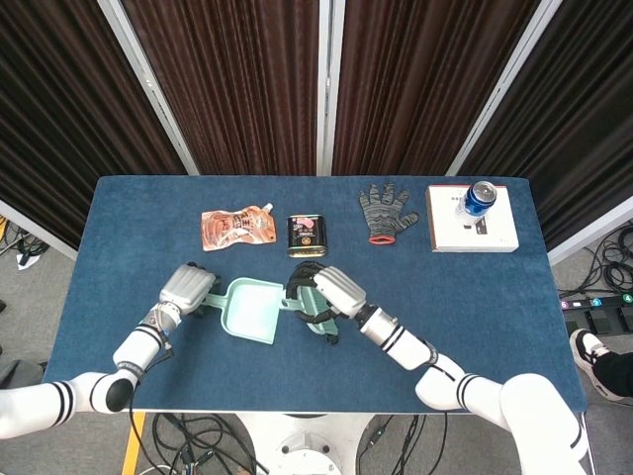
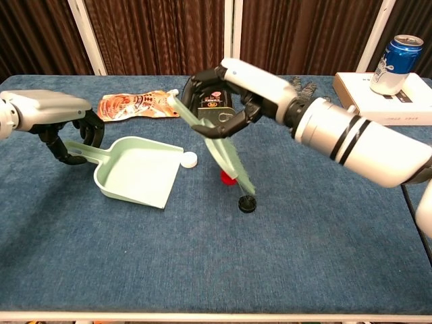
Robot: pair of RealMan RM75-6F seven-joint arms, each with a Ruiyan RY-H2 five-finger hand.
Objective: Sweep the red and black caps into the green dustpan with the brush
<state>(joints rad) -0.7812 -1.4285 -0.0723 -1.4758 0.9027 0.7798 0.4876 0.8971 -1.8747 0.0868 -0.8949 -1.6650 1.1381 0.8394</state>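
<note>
The green dustpan (image 2: 138, 173) lies flat on the blue table, its mouth facing right; my left hand (image 2: 64, 127) grips its handle. It also shows in the head view as the dustpan (image 1: 252, 309) with the left hand (image 1: 188, 289) beside it. My right hand (image 2: 233, 91) holds the pale green brush (image 2: 219, 145) tilted, bristle end down at the table. The red cap (image 2: 229, 177) sits right against the bristles. The black cap (image 2: 247, 204) lies just below the brush tip. From above, the right hand (image 1: 321, 290) and brush hide only the red cap.
A white cap (image 2: 189, 160) touches the dustpan's open edge. At the back lie an orange pouch (image 1: 237, 229), a tin can (image 1: 308, 236), a grey glove (image 1: 386, 210) and a white box (image 1: 473, 230) with a blue drink can (image 1: 480, 197) on it.
</note>
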